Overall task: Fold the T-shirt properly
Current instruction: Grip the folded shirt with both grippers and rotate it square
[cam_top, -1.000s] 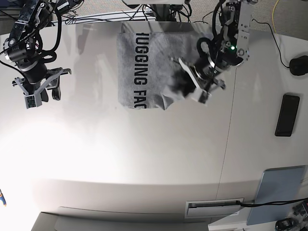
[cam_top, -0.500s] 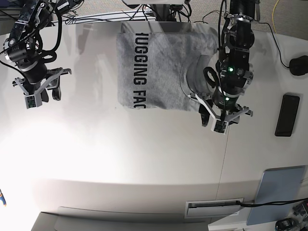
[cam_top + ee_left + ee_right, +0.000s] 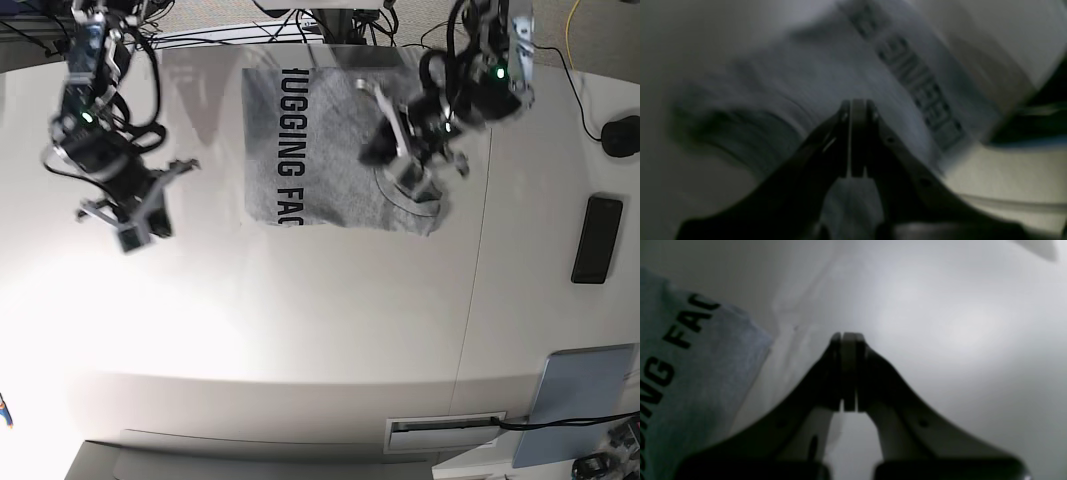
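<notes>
Nearest the base camera, pale-blue rectangular pad (image 3: 572,405) on the white tabletop (image 3: 300,310), lower right. Farther off, right gripper (image 3: 140,232) clenched, nothing in it, beside the heather-grey T-shirt (image 3: 335,150); left gripper (image 3: 405,160) also clenched and empty, above the shirt's folded side (blurred in the base view). Shirt lies at the table's far middle, black lettering "HUGGING FAC" (image 3: 291,150) face up.
</notes>
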You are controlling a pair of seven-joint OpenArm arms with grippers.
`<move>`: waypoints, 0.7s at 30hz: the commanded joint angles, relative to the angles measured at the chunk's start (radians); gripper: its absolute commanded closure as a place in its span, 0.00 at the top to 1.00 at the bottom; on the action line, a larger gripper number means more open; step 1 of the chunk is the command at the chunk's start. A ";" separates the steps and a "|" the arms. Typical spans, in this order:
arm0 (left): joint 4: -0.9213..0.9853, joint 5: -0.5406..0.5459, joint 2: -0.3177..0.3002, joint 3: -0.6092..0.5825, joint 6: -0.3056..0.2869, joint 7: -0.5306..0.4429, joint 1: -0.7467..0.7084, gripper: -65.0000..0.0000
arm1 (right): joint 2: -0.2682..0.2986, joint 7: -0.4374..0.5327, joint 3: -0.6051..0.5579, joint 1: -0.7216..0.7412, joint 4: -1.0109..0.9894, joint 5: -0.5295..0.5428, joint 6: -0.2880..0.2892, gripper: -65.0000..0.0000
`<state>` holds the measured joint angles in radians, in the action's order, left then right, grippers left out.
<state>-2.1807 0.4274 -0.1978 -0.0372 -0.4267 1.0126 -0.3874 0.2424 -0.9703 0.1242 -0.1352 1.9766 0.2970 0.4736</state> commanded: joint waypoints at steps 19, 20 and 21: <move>0.357 -0.130 -0.002 0.001 -0.039 -0.159 -0.102 0.00 | -0.032 0.046 -0.377 0.232 -0.369 -0.056 0.001 0.00; 0.383 -0.156 -0.002 0.001 -0.022 -0.169 -0.083 0.00 | -0.032 0.044 -0.379 0.229 -0.369 -0.055 0.002 0.00; 0.406 -0.183 -0.002 0.001 0.003 -0.177 -0.062 0.00 | -0.032 0.040 -0.379 0.228 -0.369 -0.054 0.002 0.00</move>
<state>-1.7851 0.3519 -0.1921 -0.0406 -0.4873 0.7837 -0.4500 0.2077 -0.9455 -0.2577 0.0750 1.5917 0.2352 0.4747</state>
